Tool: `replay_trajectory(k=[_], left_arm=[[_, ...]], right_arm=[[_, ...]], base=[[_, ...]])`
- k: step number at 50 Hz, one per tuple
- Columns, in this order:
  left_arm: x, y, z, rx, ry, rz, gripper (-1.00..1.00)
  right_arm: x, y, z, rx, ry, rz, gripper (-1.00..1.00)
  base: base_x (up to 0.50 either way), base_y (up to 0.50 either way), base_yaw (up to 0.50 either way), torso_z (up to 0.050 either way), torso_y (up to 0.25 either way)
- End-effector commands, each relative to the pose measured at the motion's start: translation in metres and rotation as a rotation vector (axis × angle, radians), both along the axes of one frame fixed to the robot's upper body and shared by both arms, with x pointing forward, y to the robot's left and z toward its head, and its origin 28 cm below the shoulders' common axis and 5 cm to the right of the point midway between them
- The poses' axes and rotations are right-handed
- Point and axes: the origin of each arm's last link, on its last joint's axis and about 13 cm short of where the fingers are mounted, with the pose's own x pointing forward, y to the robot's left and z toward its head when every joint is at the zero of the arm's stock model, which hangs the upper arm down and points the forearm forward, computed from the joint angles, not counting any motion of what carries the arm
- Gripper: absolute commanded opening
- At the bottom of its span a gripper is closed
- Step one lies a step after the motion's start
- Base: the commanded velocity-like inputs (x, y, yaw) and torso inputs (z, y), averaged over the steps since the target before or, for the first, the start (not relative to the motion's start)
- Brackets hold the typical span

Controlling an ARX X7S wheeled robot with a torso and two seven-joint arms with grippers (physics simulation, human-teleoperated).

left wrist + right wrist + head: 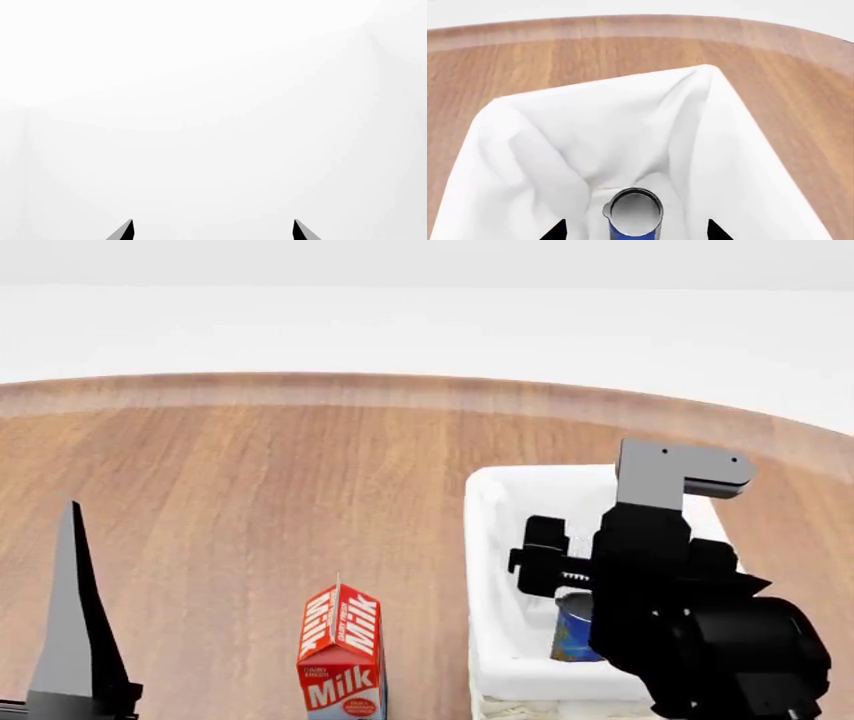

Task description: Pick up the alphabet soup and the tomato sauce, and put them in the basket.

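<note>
Alphabet soup (pixel 634 216) upright inside basket (pixel 497 570) on round wooden desk (pixel 267 500) against white room, between parted tips of right gripper (pixel 634 231); left gripper (pixel 212 230) spread open, facing blank white.

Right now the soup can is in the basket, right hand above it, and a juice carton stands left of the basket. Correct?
One error: the carton is milk, not juice; the head view shows its red "Milk" label. The rest holds: the soup can is in the basket, with the right hand above it.
</note>
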Motion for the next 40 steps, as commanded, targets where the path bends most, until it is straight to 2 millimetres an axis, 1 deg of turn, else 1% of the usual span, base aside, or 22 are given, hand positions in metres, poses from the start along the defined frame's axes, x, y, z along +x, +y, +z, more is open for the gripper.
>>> replay_trajectory(k=[1,5,9,14,24,27,30,34,40], left_arm=[[0.000,0.000,0.000,0.001,0.000,-0.001,1.00],[0.000,0.000,0.000,0.001,0.001,-0.001,1.00],[0.000,0.000,0.001,0.001,0.000,-0.002,1.00],[0.000,0.000,0.001,0.001,-0.001,-0.001,1.00],[0.000,0.000,0.000,0.000,0.000,-0.001,1.00],[0.000,0.000,-0.001,0.002,0.001,-0.002,1.00],[0.000,0.000,0.000,0.001,0.001,-0.001,1.00],[0.000,0.000,-0.001,0.001,0.002,-0.001,1.00],[-0.001,0.001,0.000,0.000,-0.003,0.001,1.00]], right_arm=[[0.001,-0.001,0.001,-0.002,-0.011,-0.008,1.00],[0.001,0.000,0.003,-0.002,-0.023,-0.005,1.00],[0.000,0.003,0.010,0.018,-0.094,0.014,1.00],[-0.002,0.007,0.024,0.024,-0.174,0.044,1.00],[-0.014,0.010,0.059,0.016,-0.235,0.101,1.00],[-0.018,0.010,0.067,0.014,-0.250,0.113,1.00],[-0.021,0.009,0.069,0.005,-0.260,0.120,1.00],[-0.027,0.009,0.072,0.000,-0.269,0.144,1.00],[-0.050,0.010,0.078,-0.023,-0.272,0.236,1.00]], base=[[0.00,0.00,0.00,0.000,0.000],[0.00,0.00,0.00,0.000,0.000],[0.00,0.00,0.00,0.000,0.000],[0.00,0.00,0.00,0.000,0.000],[0.00,0.00,0.00,0.000,0.000],[0.00,0.00,0.00,0.000,0.000],[0.00,0.00,0.00,0.000,0.000],[0.00,0.00,0.00,0.000,0.000],[0.00,0.00,0.00,0.000,0.000]])
